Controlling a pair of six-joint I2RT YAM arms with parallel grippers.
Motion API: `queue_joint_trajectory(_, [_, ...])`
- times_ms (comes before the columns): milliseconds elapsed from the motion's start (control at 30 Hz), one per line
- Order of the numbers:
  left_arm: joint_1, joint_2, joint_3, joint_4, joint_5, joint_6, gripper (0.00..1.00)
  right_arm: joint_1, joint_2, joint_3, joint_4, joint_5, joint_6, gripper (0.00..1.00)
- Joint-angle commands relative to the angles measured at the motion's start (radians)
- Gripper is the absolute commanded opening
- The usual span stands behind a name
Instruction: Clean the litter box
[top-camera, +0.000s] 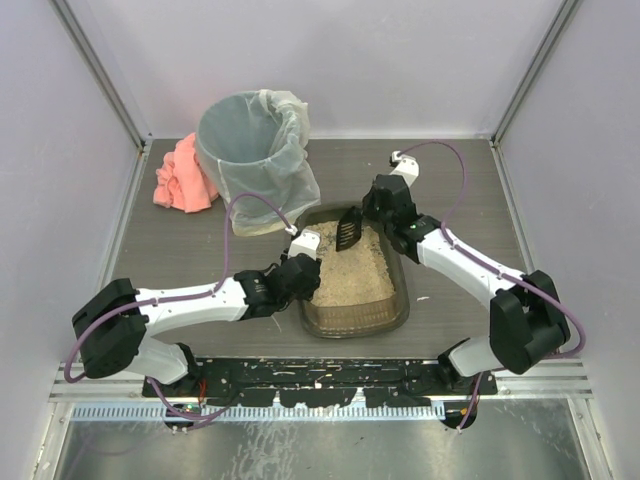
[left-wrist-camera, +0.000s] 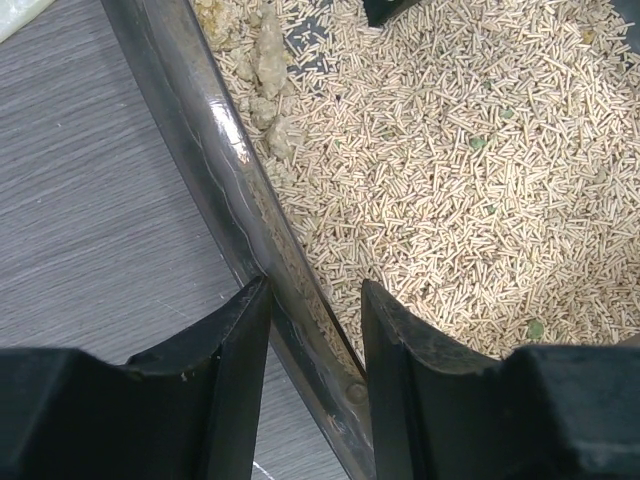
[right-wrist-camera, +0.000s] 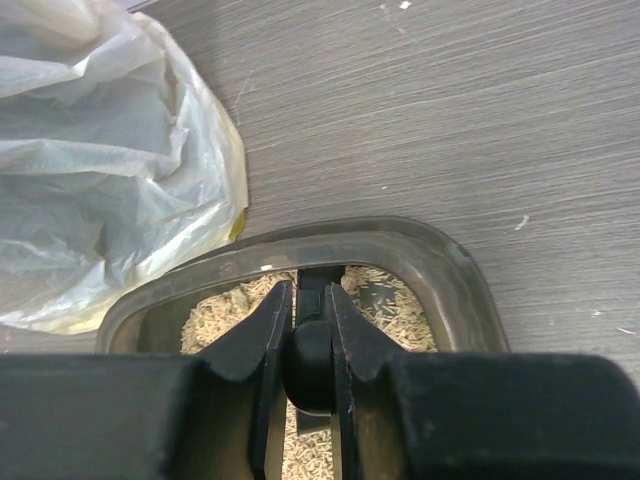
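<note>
Left fingers (left-wrist-camera: 225, 380): narrow, astride litter box (left-wrist-camera: 215, 150) rim, clamp unconfirmed. Right fingers (right-wrist-camera: 262, 350): closed on scoop (top-camera: 348, 230) handle. Box central on worktop (top-camera: 190, 250), beside bin (top-camera: 250, 150). Risk: an unclamped box could slide under scooping, spilling litter.

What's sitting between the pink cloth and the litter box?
The grey lined bin stands between the pink cloth and the litter box, plain in the top view.
</note>
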Motion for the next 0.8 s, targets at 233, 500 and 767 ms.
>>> queue_joint_trajectory(233, [-0.002,0.012,0.021,0.038,0.013,0.003,0.39,-0.003,0.075,-0.046,0.23,-0.3,-0.066,0.01])
queue_joint_trajectory(500, [-0.002,0.018,0.027,0.028,0.005,0.011,0.37,-0.001,0.123,-0.072,0.269,-0.486,-0.064,0.01])
queue_joint_trajectory(767, [-0.002,0.028,0.035,0.022,0.004,0.014,0.36,0.002,0.087,-0.165,0.289,-0.546,0.046,0.01])
